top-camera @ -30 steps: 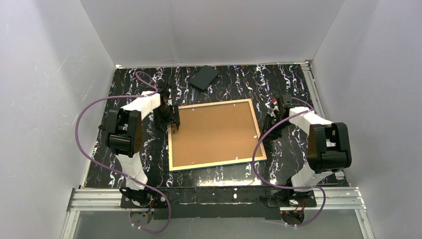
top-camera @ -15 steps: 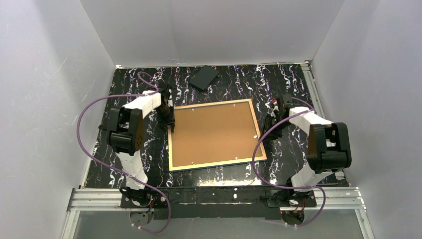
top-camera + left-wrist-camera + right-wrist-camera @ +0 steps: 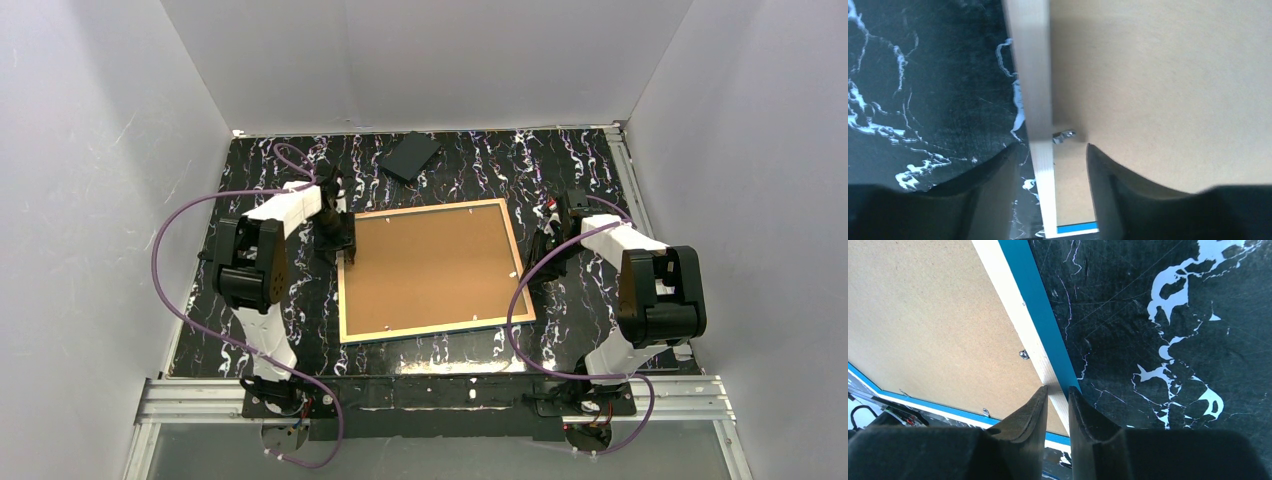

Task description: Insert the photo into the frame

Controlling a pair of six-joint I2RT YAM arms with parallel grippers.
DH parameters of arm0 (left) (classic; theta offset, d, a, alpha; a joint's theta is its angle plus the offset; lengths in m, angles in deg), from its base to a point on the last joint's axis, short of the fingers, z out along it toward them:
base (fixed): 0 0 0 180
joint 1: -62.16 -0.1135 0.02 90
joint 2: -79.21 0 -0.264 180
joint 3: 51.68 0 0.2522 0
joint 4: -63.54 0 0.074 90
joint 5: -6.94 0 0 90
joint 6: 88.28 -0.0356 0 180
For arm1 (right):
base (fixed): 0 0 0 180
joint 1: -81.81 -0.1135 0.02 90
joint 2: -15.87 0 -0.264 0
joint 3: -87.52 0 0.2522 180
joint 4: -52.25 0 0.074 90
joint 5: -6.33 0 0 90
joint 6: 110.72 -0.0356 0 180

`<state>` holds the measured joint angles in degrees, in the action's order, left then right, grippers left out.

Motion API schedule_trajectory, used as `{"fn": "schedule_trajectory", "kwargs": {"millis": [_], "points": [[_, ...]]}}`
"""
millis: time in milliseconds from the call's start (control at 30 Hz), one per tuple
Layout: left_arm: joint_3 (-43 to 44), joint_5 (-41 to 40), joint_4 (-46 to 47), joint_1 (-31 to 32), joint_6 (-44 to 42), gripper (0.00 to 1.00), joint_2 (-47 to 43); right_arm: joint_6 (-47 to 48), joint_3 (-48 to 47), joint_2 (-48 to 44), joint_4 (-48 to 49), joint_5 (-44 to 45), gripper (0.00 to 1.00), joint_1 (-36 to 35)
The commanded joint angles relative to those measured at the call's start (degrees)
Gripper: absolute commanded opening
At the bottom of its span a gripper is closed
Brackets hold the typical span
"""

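The frame (image 3: 437,330) lies face down mid-table, tan wood up, with the brown backing board (image 3: 430,265) set in it. The photo is not visible. My left gripper (image 3: 345,244) is open near the frame's far left corner. In the left wrist view it (image 3: 1052,155) straddles the tan rail (image 3: 1033,75), next to a small metal tab (image 3: 1064,135). My right gripper (image 3: 527,277) is at the frame's right edge. In the right wrist view it (image 3: 1058,390) is shut on the tan and blue rail (image 3: 1013,295).
A small black slab (image 3: 411,156) lies at the back of the black marbled table (image 3: 600,180). White walls close in the left, back and right. Another metal tab (image 3: 1023,354) sits on the board by the right rail. Purple cables loop beside both arms.
My left gripper has opened over the frame's left edge. The right arm and the frame have not moved.
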<state>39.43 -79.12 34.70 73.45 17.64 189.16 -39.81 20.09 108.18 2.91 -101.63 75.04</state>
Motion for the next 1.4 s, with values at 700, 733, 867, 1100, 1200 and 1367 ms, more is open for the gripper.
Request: {"fn": "schedule_trajectory", "kwargs": {"millis": [700,733,867,1100,1200,1367], "points": [[-27.77,30.37,7.37,-2.68,5.17,0.98,-47.46,0.59,-0.68,-15.88,-4.05,-3.10,0.83,-0.18],[-28.86,29.92,6.44,-1.13,3.91,0.98,-48.94,0.46,-0.39,-16.46,-4.06,-3.42,0.84,-0.18],[-31.70,24.73,3.55,8.93,-0.62,0.98,-51.46,0.29,0.76,-17.52,-4.26,-4.35,0.84,-0.17],[-30.24,10.16,0.22,26.53,-6.01,0.95,-43.88,0.52,2.65,-18.05,-4.35,-4.82,0.84,-0.18],[-27.54,3.35,0.18,33.38,-9.04,0.96,-38.88,0.80,3.10,-17.86,-4.59,-4.83,0.84,-0.17],[-21.48,-4.15,-0.39,41.10,-13.03,0.92,-29.63,0.71,3.76,-17.92,-4.41,-4.42,0.84,-0.22]]}}
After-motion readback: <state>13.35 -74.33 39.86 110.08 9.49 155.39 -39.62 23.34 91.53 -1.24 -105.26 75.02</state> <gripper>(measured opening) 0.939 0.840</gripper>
